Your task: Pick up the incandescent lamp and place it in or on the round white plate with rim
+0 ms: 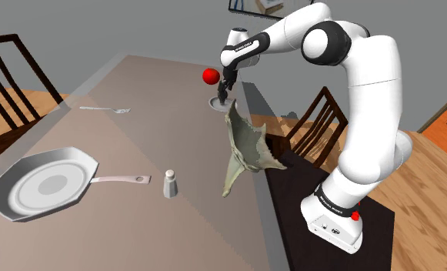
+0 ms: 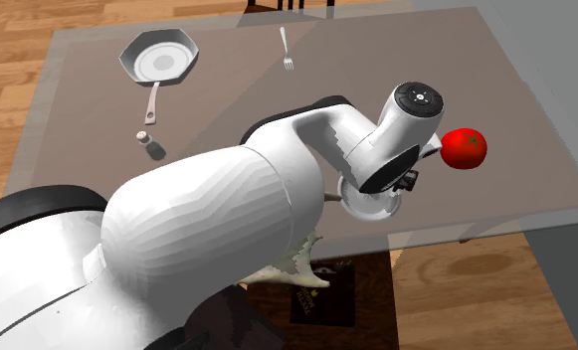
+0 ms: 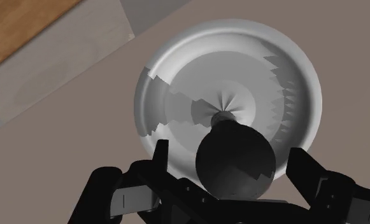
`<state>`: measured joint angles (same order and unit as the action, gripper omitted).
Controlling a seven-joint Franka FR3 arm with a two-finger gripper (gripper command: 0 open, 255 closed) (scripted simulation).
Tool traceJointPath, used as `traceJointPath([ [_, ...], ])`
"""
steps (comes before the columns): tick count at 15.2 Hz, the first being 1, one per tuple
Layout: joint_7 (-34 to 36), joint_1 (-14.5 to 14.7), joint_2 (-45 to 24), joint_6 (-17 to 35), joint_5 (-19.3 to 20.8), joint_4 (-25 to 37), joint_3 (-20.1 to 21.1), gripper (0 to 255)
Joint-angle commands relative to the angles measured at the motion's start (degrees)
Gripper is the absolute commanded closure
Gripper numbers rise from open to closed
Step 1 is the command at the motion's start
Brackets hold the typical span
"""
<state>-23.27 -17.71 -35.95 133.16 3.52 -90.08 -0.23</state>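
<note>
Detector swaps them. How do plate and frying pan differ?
The plate is round with a raised rim; the frying pan is angular-edged with a long handle. The plate lies under the gripper, the frying pan at the shoulder view's lower left. Both pale, flat on the table.

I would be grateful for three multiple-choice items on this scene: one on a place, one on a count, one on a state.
1. Where is the red tomato?
A beside the plate, on the table
B inside a cup
C on a shelf
2. How many forks lie on the table?
A three
B one
C none
3. How do the jaws stand?
A shut on a spoon
B met on nothing
C apart, either side of the lamp
Answers: 1 A, it sits by the plate's rim; 2 B, a single fork shows; 3 C, the wrist view shows a gap on each side of the bulb.
</note>
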Motion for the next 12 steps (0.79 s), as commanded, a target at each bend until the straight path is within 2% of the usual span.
traceJointPath([
  [1,0.0,0.0,0.0,0.0,0.0,0.0,0.0,0],
  [6,-0.1,0.1,4.7,-4.6,-0.1,-0.1,0.1,0],
  [12,-0.1,0.1,4.7,-4.6,-0.1,-0.1,0.1,0],
])
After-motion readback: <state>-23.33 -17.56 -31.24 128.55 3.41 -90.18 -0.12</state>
